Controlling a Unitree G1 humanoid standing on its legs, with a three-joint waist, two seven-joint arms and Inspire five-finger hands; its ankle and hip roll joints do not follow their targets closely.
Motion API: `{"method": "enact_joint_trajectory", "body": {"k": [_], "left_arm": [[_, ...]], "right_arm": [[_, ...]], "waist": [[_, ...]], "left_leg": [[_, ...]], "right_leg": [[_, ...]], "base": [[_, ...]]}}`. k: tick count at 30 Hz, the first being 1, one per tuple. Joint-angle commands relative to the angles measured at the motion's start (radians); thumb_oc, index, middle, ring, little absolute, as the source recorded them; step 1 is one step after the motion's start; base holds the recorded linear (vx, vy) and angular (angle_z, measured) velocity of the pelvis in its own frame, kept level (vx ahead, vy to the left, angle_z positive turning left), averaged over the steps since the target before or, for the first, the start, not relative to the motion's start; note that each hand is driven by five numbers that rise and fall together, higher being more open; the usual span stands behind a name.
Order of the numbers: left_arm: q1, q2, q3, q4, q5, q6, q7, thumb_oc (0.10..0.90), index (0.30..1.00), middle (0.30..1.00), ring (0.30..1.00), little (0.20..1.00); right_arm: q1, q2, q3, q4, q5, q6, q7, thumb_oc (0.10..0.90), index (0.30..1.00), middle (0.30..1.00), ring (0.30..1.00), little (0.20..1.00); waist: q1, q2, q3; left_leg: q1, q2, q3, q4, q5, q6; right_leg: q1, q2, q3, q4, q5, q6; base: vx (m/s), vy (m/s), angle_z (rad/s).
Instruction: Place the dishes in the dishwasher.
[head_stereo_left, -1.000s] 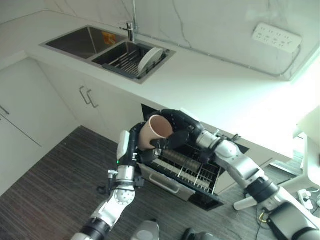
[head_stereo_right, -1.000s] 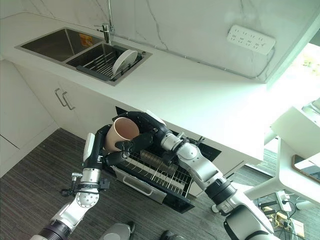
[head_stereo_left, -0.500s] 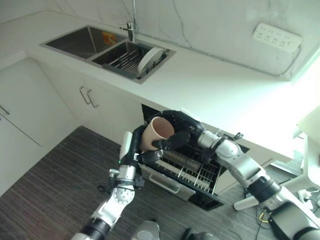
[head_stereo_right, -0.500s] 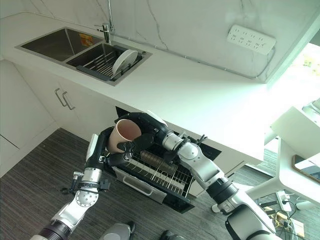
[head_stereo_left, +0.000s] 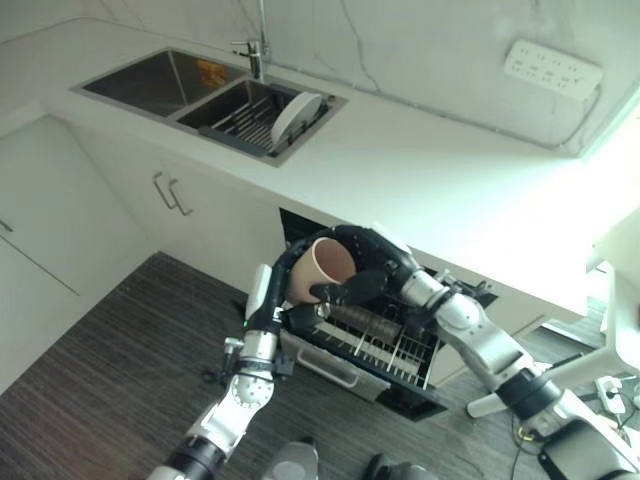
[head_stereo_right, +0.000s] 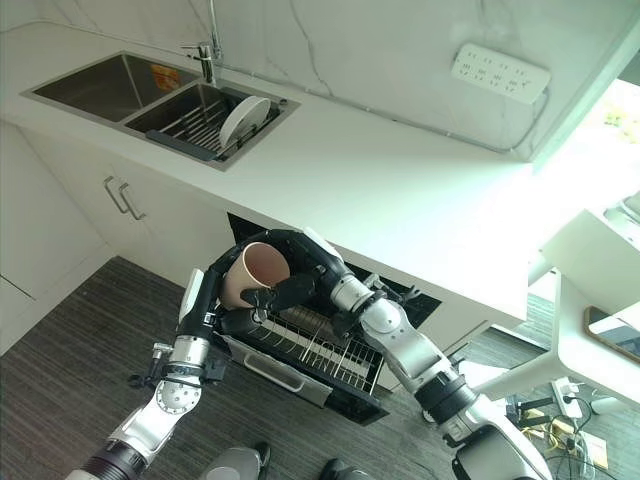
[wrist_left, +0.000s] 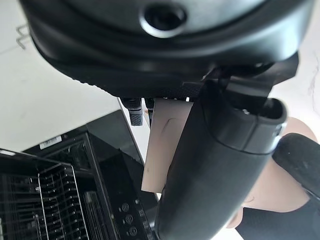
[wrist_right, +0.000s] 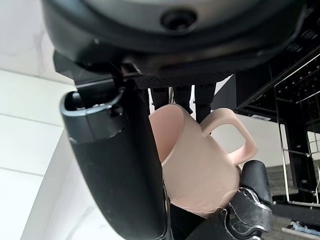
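A pale pink mug hangs tilted above the open dishwasher's pulled-out rack, its mouth facing up and towards me. My right hand is curled over it from the right, thumb along its side; the mug's handle sticks out free. My left hand is opening around the same mug from the left and below, letting go of it.
A white plate stands in the drying rack in the sink at the far left, beside the faucet. The white counter runs above the dishwasher. Cabinet handles show left of it, and a power strip on the wall.
Both hands have drifted slightly right and lower over the rack with the mug between them. The whole view has shifted a little as well.
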Motion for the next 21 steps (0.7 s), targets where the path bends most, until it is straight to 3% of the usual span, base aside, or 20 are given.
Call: {"method": "enact_joint_trajectory", "body": {"k": [1,13,21], "left_arm": [[-0.049,0.003,0.006,-0.128,0.010,-0.044,0.094,0.800,0.900,0.900,0.900,0.900],[-0.022,0.010,0.040,-0.086,0.066,-0.019,0.157,0.800,0.900,0.900,0.900,0.900],[0.007,0.033,0.080,-0.104,0.124,-0.026,0.193,0.800,0.900,0.900,0.900,0.900]], "right_arm": [[-0.071,-0.020,-0.194,-0.117,0.035,-0.157,-0.114,0.400,0.300,0.300,0.300,0.300],[0.030,-0.079,-0.275,-0.143,0.002,-0.146,-0.157,0.400,0.300,0.300,0.300,0.300],[0.096,-0.106,-0.335,-0.118,0.016,-0.173,-0.179,0.400,0.300,0.300,0.300,0.300]], "waist": [[-0.001,-0.006,-0.054],[-0.041,0.003,-0.061],[-0.053,0.009,-0.059]], "left_leg": [[0.011,0.052,0.098,0.052,-0.099,-0.019],[0.011,0.065,0.124,0.052,-0.101,-0.025],[0.010,0.070,0.125,0.052,-0.100,-0.029]], "right_leg": [[0.062,-0.042,0.091,-0.044,-0.032,0.110],[0.050,-0.037,0.110,-0.044,-0.032,0.113],[0.047,-0.032,0.117,-0.044,-0.035,0.112]], "base": [[0.00,0.007,-0.05],[0.00,0.002,-0.05],[0.00,-0.012,-0.05]]}}
